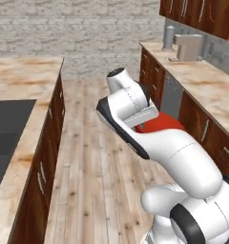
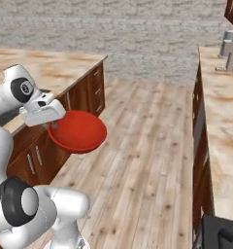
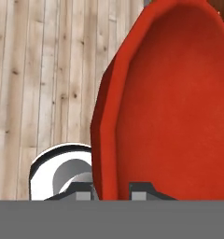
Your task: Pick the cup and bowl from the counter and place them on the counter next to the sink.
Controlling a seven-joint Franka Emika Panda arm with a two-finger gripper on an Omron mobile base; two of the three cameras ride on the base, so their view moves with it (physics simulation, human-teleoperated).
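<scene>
Your fingers [image 3: 112, 190] are clamped on the bowl [image 3: 170, 107] rim, one tip on each side of the wall at 6 o'clock in the hand view. Bowl is red, off any bench, held in the air over the wood floor [image 2: 152, 146]. In the right base view the bowl [image 2: 78, 131] hangs at about 9 o'clock, just below the white hand, tilted a little, beside the left cabinets. In the left base view the bowl [image 1: 159, 125] peeks out behind the forearm near centre. Further out at 9 o'clock, the left bench [image 1: 26, 78] with the dark sink [image 1: 6, 133] set in it. At 2 o'clock, the right bench [image 1: 207, 86]; grey appliances [image 1: 185, 45] sit at its far end. Brick wall [image 2: 138, 29] at 12 o'clock, farthest back.
</scene>
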